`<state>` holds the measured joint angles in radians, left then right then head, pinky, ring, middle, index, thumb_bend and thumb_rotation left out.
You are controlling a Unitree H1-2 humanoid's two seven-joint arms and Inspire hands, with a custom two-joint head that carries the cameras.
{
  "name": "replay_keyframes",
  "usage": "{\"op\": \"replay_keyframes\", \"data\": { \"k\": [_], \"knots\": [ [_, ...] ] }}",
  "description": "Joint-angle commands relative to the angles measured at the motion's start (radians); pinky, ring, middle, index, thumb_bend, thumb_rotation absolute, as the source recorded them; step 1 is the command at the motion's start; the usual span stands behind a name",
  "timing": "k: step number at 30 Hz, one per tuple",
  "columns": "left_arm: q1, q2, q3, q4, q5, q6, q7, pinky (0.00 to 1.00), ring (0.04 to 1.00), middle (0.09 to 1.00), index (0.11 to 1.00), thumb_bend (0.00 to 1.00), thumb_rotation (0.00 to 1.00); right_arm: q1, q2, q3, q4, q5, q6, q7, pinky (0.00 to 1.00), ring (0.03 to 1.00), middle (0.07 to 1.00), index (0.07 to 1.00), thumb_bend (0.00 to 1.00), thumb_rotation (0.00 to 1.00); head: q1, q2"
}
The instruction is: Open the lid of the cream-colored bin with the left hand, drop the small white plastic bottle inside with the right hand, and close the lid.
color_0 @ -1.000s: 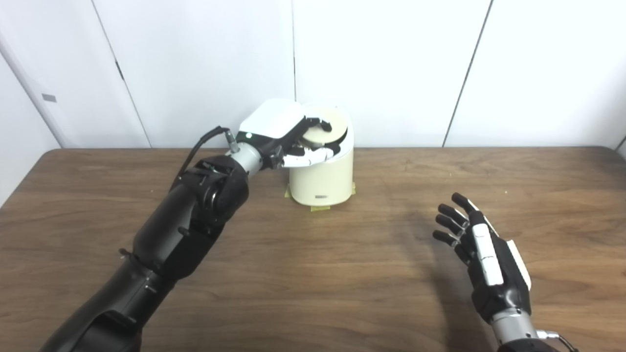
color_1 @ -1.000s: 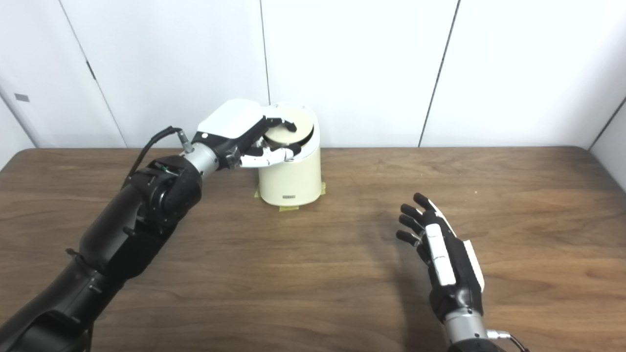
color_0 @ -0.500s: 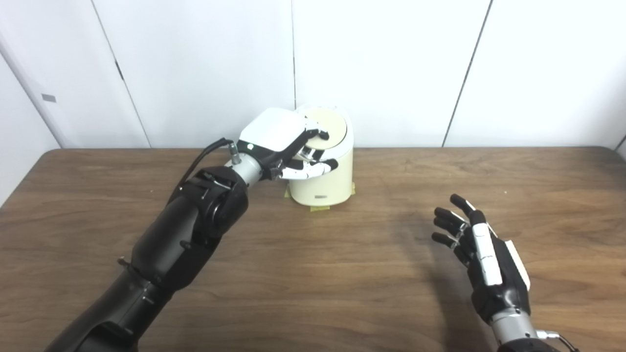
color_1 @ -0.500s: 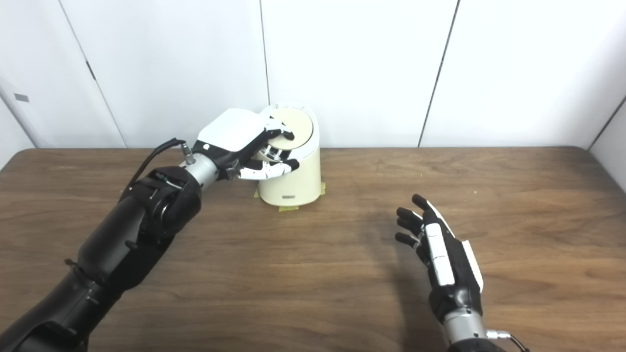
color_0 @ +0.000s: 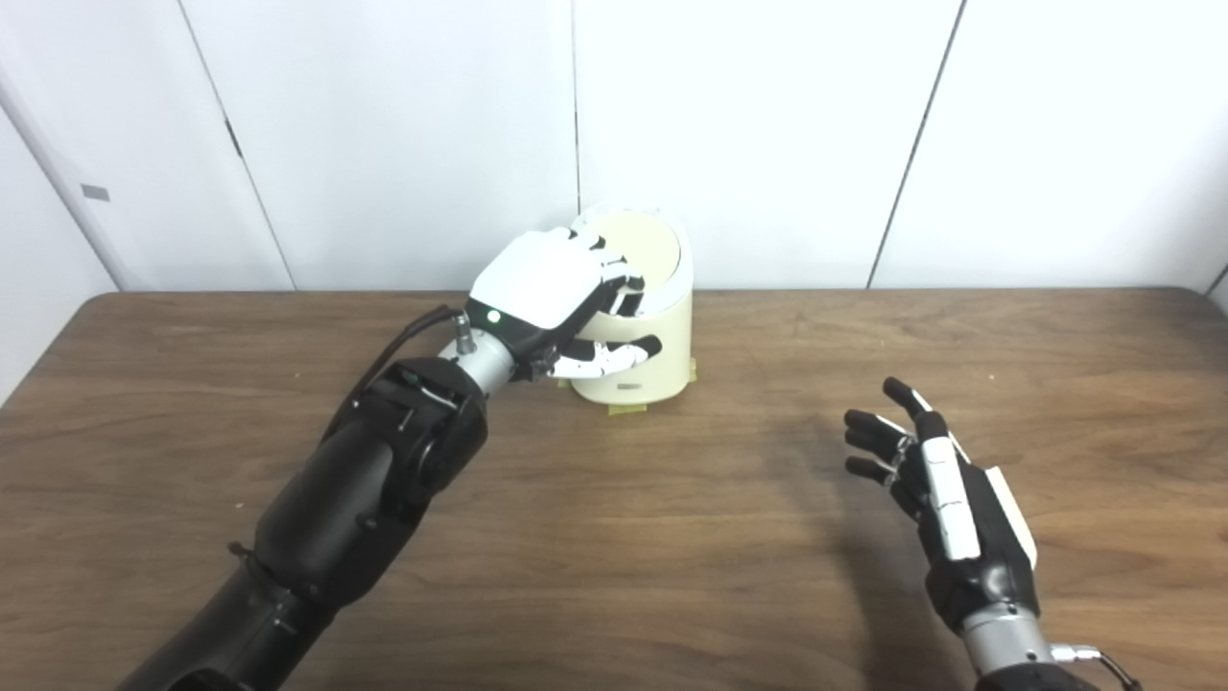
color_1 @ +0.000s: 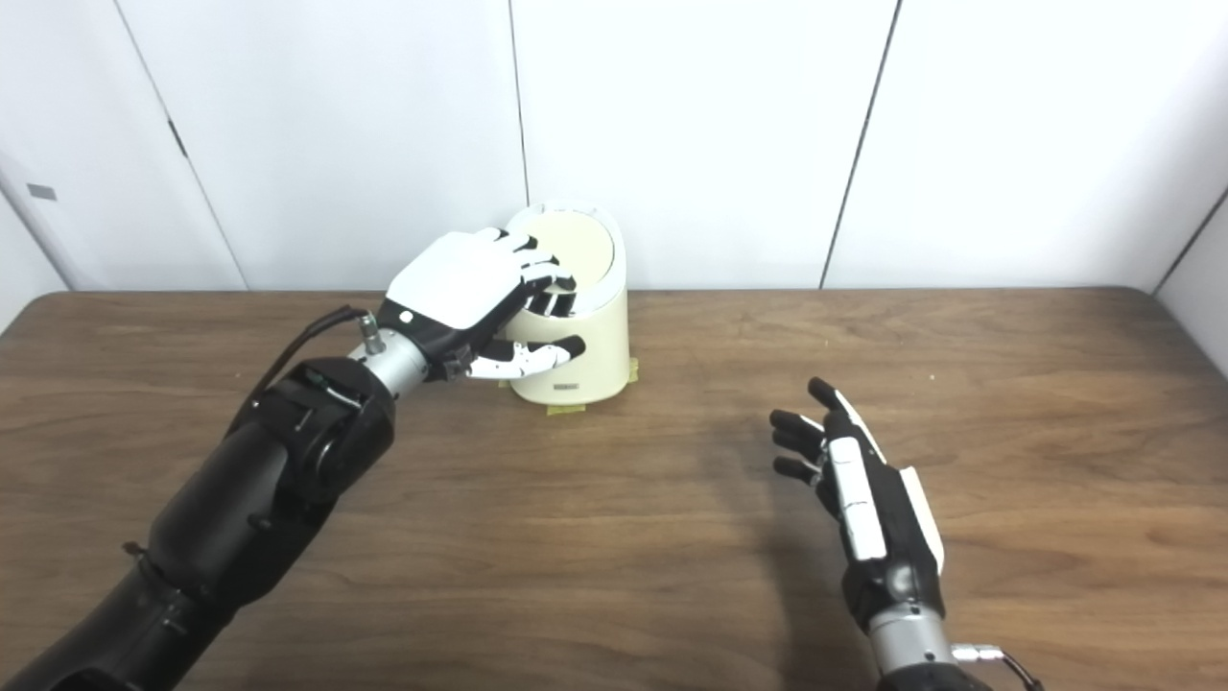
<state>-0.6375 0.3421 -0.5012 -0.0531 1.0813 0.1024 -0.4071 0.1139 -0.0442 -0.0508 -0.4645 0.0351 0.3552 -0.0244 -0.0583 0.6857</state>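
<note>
The cream-colored bin [color_0: 664,338] stands at the back middle of the table, its round lid [color_0: 641,251] lying down on the rim and sloping toward me. My left hand [color_0: 549,296] rests at the bin's left side. Its fingers [color_0: 614,274] are bent over the lid's left edge and the thumb lies across the bin's front, so the hand grips nothing. My right hand [color_0: 945,499] hovers over the table at the front right, open and empty, palm turned left. No small white bottle shows in either view.
Yellow tape [color_0: 628,410] marks the bin's base on the brown wooden table [color_0: 614,537]. White wall panels [color_0: 767,134] stand just behind the bin. The table's back edge runs right behind the bin.
The lid, held raised a second ago, has come down onto the bin. My left hand lowered with it and its thumb slid off the lid. The right hand drifted slightly left.
</note>
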Motion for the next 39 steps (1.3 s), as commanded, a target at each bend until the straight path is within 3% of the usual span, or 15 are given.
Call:
{"op": "replay_keyframes", "data": {
  "k": [1,9,19,22,28,36,39],
  "knots": [
    [-0.030,0.008,-0.017,0.028,0.034,-0.004,-0.047,0.96,0.942,0.882,0.829,0.50,0.90,0.020,0.003,-0.004,-0.044,0.017,-0.004,0.008,0.74,0.800,0.767,0.920,0.46,0.94,-0.001,0.001],
    [-0.041,-0.002,-0.042,0.088,0.049,-0.008,-0.089,0.96,0.937,0.887,0.825,0.53,0.93,0.030,0.006,-0.010,-0.059,0.043,0.006,0.008,0.76,0.803,0.768,0.919,0.50,0.92,-0.011,0.004],
    [-0.038,-0.002,-0.013,0.020,0.009,0.004,-0.126,0.94,0.926,0.879,0.830,0.54,0.97,0.030,0.006,-0.018,-0.042,0.047,-0.004,0.008,0.75,0.808,0.776,0.918,0.51,0.92,0.004,0.002],
    [-0.022,-0.015,0.035,-0.027,-0.050,0.022,-0.125,0.93,0.922,0.877,0.830,0.52,0.94,0.026,0.011,-0.014,-0.041,0.046,0.000,0.006,0.76,0.807,0.771,0.911,0.49,0.92,0.005,0.000],
    [0.043,-0.069,0.180,-0.135,-0.218,0.029,-0.029,0.79,0.840,0.821,0.778,0.48,0.82,0.022,0.019,-0.008,-0.036,0.040,0.001,-0.004,0.75,0.803,0.770,0.905,0.48,0.91,0.004,-0.004],
    [0.113,-0.116,0.303,-0.257,-0.343,0.054,0.030,0.74,0.846,0.840,0.805,0.42,0.82,0.016,0.020,-0.005,-0.023,0.044,-0.003,-0.006,0.74,0.800,0.773,0.908,0.46,0.92,0.008,-0.011],
    [0.147,-0.133,0.333,-0.294,-0.379,0.101,0.031,0.75,0.854,0.856,0.821,0.42,0.81,0.014,0.019,-0.005,-0.015,0.053,-0.009,-0.002,0.75,0.802,0.776,0.911,0.47,0.92,0.012,-0.015]
  ]
}}
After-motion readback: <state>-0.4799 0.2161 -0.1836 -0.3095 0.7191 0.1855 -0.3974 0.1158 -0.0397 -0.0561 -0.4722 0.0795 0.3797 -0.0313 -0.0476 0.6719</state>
